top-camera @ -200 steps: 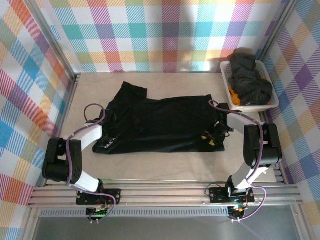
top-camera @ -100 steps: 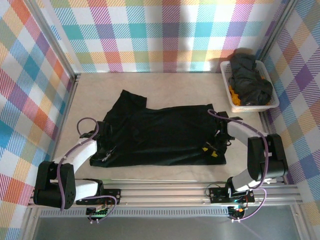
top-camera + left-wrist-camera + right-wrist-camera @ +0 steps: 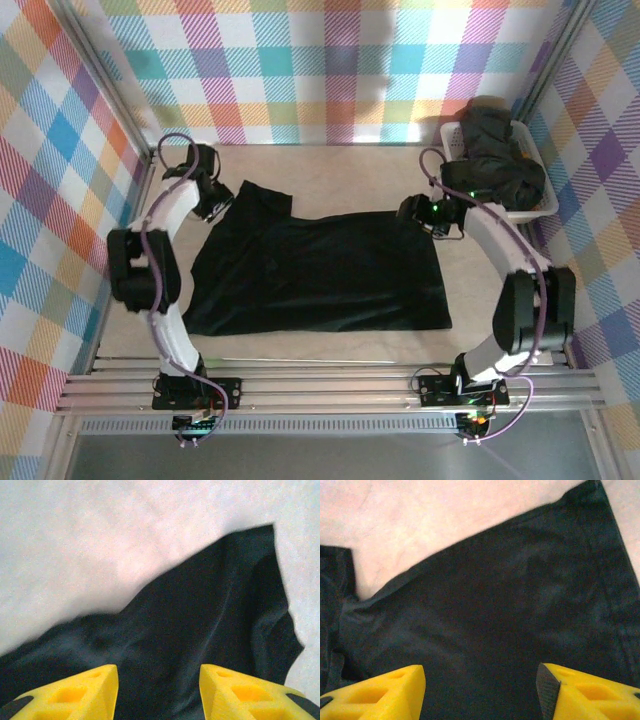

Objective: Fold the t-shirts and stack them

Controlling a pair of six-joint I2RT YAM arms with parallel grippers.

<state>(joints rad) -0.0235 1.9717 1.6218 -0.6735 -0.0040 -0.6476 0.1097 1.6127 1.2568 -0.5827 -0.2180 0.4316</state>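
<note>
Near edge: aluminium rail (image 3: 330, 385) w/ both arm bases bolted on. Just beyond it, a black t-shirt (image 3: 320, 270) lies spread flat on the beige table (image 3: 340, 175), approx mid-table, long side running L–R. Near hem is roughly parallel to the rail; one sleeve (image 3: 262, 195) sticks out toward the far-L corner. Cloth mostly smooth, a few shallow creases.

L arm reaches up the L side; L gripper (image 3: 159, 695) hovers over the sleeve area at the shirt's far-L edge. Wrist cam: yellow fingers (image 3: 75, 692) stand apart, black cloth and bare table below, nothing pinched btwn them. Jaws parted, holding nothing.

R arm arcs along the R side; R gripper (image 3: 480, 695) sits over the shirt's far-R corner. Wrist cam: yellow tips (image 3: 375, 692) spread wide, cloth flat beneath, nothing clamped, so also parted and empty. The tips don't touch the cloth.

Far-R corner: white basket (image 3: 497, 216) by the wall, heaped w/ more black t-shirts (image 3: 500, 160), crumpled, piled above the rim. Small orange item (image 3: 466, 187) peeks out at its L side. Behind all: checked walls (image 3: 330, 70).
</note>
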